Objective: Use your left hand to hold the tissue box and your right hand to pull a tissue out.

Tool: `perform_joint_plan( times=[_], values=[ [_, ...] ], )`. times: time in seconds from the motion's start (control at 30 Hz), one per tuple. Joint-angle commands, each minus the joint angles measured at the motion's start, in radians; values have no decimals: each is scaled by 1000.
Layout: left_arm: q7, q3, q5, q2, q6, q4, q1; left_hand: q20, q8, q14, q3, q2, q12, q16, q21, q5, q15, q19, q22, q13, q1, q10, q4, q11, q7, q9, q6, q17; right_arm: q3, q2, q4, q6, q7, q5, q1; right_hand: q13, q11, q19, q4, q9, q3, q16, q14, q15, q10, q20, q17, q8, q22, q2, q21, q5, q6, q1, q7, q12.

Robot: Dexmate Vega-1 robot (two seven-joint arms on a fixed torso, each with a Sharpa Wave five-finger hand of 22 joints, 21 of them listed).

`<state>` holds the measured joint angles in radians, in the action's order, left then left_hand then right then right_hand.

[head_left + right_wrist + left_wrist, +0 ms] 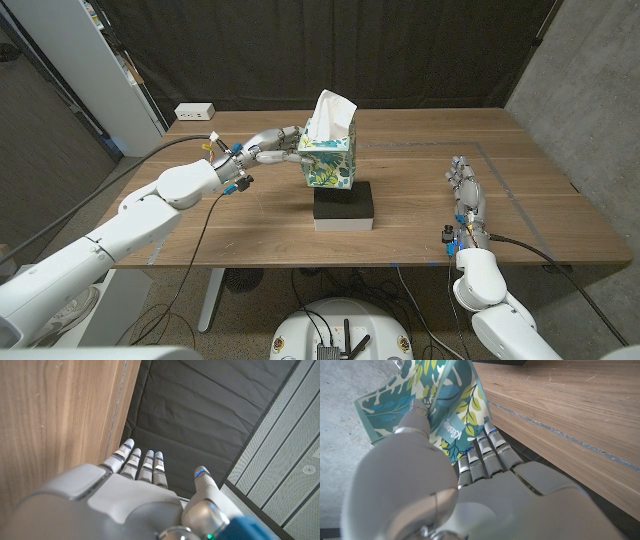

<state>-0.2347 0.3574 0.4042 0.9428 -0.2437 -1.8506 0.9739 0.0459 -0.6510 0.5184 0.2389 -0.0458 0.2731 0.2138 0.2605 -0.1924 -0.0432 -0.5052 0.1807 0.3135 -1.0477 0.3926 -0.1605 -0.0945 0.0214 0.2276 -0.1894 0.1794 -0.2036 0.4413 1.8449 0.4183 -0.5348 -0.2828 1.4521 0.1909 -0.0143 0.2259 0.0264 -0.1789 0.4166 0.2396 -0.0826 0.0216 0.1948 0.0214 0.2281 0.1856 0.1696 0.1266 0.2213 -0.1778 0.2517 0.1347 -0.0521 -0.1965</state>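
- Robot hand on the left (268, 146), upper centre of the head view, grips the tissue box (327, 160) by its side; the left wrist view shows thumb and fingers (485, 450) wrapped on the leaf-printed carton, apparently to steady it against the coming pull.
- Robot hand on the right (466, 196) waits at the right of the frame, well apart from the box, fingers straight and close together, holding nothing; judged from this, the pull has not yet begun.
- Wooden bench (420, 150) carries everything across the middle of the frame.
- Black block (344, 204), centre frame, sits beneath the box; whether the box rests on it or is held clear, I cannot tell.
- White tissue (331, 113) stands up out of the box top, offering the right hand a ready tuft to pinch.
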Motion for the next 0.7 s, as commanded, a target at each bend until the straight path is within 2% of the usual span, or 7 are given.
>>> perform_joint_plan(
  times=[0.03,0.7],
  values=[
    [2,1,-3,1,2,-8,3,9,-6,11,10,-9,-4,5,-2,-7,-135,-2,3,5,-2,12,0,0,-2,2,-3,5,7,-12,14,8,2,-2,26,2,1,8,5,-2,4,-3,-6,3,6,-1,0,6,4,32,-4,-1,6,11,-5,2],
    [5,8,-20,-5,-6,-5,-1,9,-8,11,12,-12,-8,1,-6,-7,-135,-1,3,9,1,12,2,-1,-2,1,-3,5,25,19,102,-11,54,-34,58,2,3,5,8,-2,15,-8,5,0,-8,2,-1,0,4,44,-9,-2,-14,21,-5,7]
  ],
)
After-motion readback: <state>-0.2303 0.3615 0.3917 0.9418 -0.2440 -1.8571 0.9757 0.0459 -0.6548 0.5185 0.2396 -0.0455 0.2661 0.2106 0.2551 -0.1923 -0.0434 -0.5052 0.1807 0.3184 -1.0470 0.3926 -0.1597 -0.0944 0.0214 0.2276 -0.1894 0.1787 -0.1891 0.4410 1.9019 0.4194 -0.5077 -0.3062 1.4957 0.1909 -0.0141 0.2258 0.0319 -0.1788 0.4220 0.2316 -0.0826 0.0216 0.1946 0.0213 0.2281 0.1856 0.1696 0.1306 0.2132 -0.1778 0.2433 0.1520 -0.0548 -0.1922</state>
